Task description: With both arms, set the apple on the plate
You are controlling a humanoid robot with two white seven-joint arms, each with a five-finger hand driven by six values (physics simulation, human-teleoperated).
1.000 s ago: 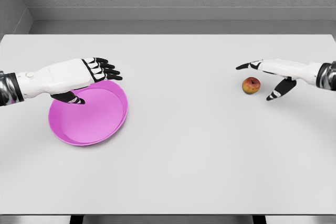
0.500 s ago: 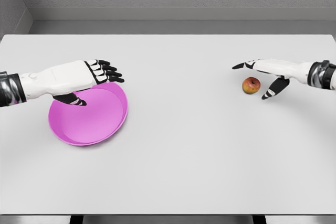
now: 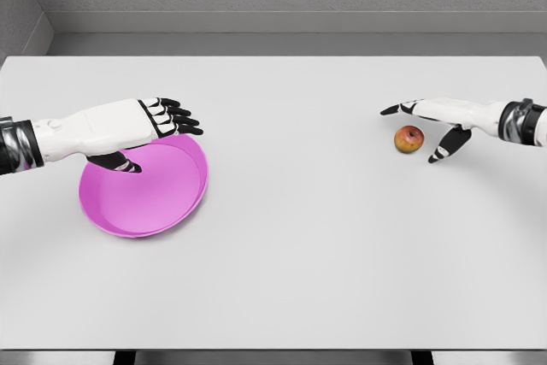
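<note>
My right hand (image 3: 430,122) sits at the right of the frame, fingers spread, holding nothing. The apple (image 3: 409,138) rests on the table (image 3: 299,237) just below and between index and thumb; whether a finger touches it I cannot tell. The step in hand, as I judge it, is the grasp. To do it well I should lower the palm over the apple, bring thumb and fingers to opposite sides, and close evenly so the round fruit does not roll off toward frame centre.

My left hand (image 3: 141,126) is at the left of the frame, over the far rim of the plate (image 3: 149,190), fingers extended, thumb dipping inside the rim; no firm hold on the plate is visible.

The apple is near-round, with no clear long axis. A dark dimple, likely the stem end, faces up and slightly right.
</note>
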